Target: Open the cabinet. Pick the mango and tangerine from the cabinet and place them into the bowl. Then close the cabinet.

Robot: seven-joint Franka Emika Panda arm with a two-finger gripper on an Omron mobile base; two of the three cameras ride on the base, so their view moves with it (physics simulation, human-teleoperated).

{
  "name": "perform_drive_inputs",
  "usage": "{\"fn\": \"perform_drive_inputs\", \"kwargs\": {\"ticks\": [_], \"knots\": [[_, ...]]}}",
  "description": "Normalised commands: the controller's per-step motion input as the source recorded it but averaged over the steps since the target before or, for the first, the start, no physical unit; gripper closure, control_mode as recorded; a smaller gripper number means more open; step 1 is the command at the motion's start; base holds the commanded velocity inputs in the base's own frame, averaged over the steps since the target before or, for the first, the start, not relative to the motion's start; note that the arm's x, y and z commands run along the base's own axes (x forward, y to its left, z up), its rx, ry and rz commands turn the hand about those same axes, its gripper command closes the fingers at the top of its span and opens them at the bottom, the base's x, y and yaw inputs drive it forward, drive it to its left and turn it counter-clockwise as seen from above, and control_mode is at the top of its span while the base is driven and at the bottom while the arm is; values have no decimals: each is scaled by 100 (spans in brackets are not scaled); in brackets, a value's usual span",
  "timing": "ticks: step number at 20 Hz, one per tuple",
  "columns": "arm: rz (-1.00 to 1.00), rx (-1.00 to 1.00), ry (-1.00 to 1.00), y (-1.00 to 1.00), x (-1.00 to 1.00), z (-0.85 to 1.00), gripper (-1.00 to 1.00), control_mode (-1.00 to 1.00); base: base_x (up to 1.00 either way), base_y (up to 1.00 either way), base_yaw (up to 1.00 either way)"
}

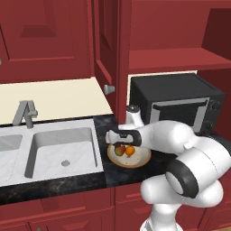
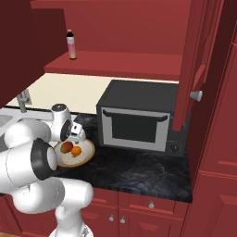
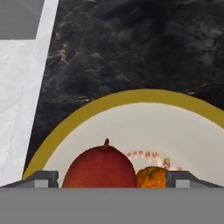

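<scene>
Gripper hangs just above the bowl with its jaws spread wide and nothing clamped, the mango lying between and below its fingertips and the tangerine beside it in that bowl.

Two fruits lie in one bowl near the front edge of the surface: one mango and one tangerine. One microwave stands at the back edge of the surface. One bottle stands on the cabinet shelf. One sink with two basins has one faucet.
</scene>
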Motion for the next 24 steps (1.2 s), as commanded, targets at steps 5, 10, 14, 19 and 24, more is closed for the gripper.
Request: {"fn": "perform_drive_inputs", "kwargs": {"ticks": [5, 10, 14, 19, 24], "knots": [[0, 9, -5, -16, -32, 53, -100, -100, 0, 0, 0], [0, 7, -19, -6, -80, 95, -100, -100, 0, 0, 0], [0, 0, -31, 0, -89, 100, -100, -100, 0, 0, 0], [0, 0, -37, 0, -97, 100, -100, -100, 0, 0, 0], [0, 0, -42, 0, -100, 100, -100, -100, 0, 0, 0]]}}
